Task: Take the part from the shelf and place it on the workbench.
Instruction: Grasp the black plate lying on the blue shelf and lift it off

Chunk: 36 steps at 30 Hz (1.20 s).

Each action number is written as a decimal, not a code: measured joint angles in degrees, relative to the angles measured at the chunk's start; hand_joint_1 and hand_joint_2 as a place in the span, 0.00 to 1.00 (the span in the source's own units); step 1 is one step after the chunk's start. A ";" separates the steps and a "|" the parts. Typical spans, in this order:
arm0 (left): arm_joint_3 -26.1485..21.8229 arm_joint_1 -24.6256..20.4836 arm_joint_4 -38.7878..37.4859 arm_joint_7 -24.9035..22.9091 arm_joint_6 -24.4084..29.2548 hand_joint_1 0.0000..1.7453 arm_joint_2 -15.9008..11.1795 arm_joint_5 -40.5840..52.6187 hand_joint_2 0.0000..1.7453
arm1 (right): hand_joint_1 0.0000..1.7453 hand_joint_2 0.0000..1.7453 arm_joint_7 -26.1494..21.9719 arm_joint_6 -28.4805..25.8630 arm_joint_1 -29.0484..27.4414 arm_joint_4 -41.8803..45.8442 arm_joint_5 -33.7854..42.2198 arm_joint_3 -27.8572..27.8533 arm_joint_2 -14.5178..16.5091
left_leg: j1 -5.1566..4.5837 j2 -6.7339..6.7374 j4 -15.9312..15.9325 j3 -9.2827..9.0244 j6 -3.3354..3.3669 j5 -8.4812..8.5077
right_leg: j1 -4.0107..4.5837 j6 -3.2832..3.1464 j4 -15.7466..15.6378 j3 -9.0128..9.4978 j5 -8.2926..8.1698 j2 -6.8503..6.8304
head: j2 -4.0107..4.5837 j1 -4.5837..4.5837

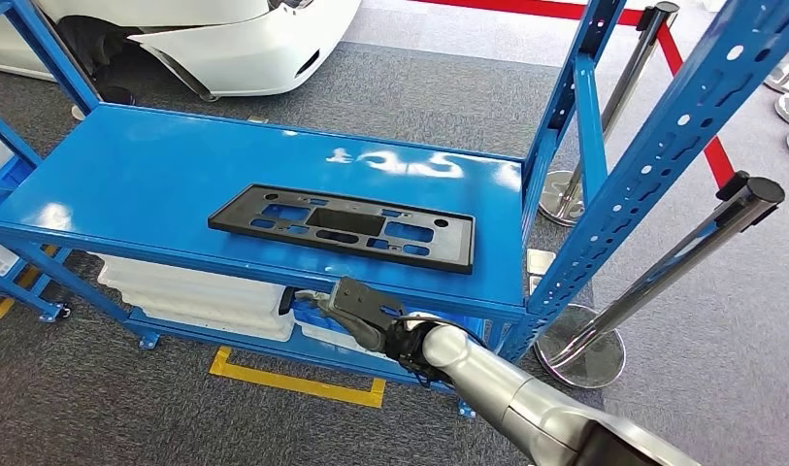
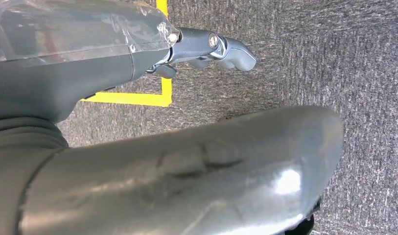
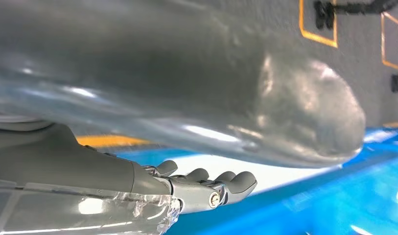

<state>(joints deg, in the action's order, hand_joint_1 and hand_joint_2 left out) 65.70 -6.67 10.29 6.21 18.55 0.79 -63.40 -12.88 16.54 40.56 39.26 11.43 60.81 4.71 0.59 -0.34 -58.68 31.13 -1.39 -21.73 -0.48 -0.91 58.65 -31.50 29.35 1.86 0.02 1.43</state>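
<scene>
- Part (image 1: 342,228): one flat black rectangular plate with several cut-outs lies flat on the top level of the blue shelf (image 1: 128,180), towards its front edge, untouched by either robot hand.
- One right robot hand (image 1: 356,309) sits just below and in front of the shelf's front edge, under the part; it holds nothing, and in the right wrist view its fingers (image 3: 221,180) reach forward, slightly bent and side by side.
- One left robot hand (image 2: 206,49) hangs over grey carpet near a yellow floor marking (image 2: 138,99); nothing is in it, fingers lightly curled, so whether released or clenched cannot be told.
- White trays (image 1: 191,291) rest on the lower level.
- Two chrome stanchions (image 1: 652,272) stand right of the shelf, with a red barrier belt stretched between their tops.
</scene>
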 joint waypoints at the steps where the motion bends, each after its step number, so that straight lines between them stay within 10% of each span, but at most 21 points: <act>1: 0.00 0.00 0.00 -0.05 0.01 0.00 0.00 0.04 0.00 | 0.00 0.00 0.12 -0.76 0.33 0.64 -0.37 -0.03 0.06 | 0.00 0.00 0.00 0.00 0.00 0.00 | 0.00 0.00 0.00 0.00 0.00 0.00 | 0.01 0.01; 30: 0.00 0.01 0.00 -0.09 -1.37 0.00 0.00 1.14 0.00 | 0.00 0.00 4.96 -7.87 6.19 7.91 -10.72 -0.92 -0.12 | 0.00 0.00 0.00 0.00 -0.02 0.02 | 0.01 -0.02 0.01 -0.01 -0.02 0.00 | 0.01 0.01; 36: 0.00 0.01 0.00 -0.09 -1.24 0.00 -0.01 0.60 0.00 | 0.00 0.00 12.31 -11.79 8.41 8.23 -24.67 -0.83 -0.16 | -0.01 0.00 0.00 0.00 -0.02 0.03 | 0.01 -0.02 0.01 -0.01 -0.02 0.00 | 0.01 0.00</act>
<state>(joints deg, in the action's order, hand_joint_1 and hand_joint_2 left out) 65.70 -6.65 10.29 6.12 17.31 0.78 -62.79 -0.57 4.75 48.98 47.50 -13.24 59.98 4.55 0.58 -0.34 -58.68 31.13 -1.41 -21.70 -0.47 -0.92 58.65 -31.52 29.33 1.86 0.03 1.44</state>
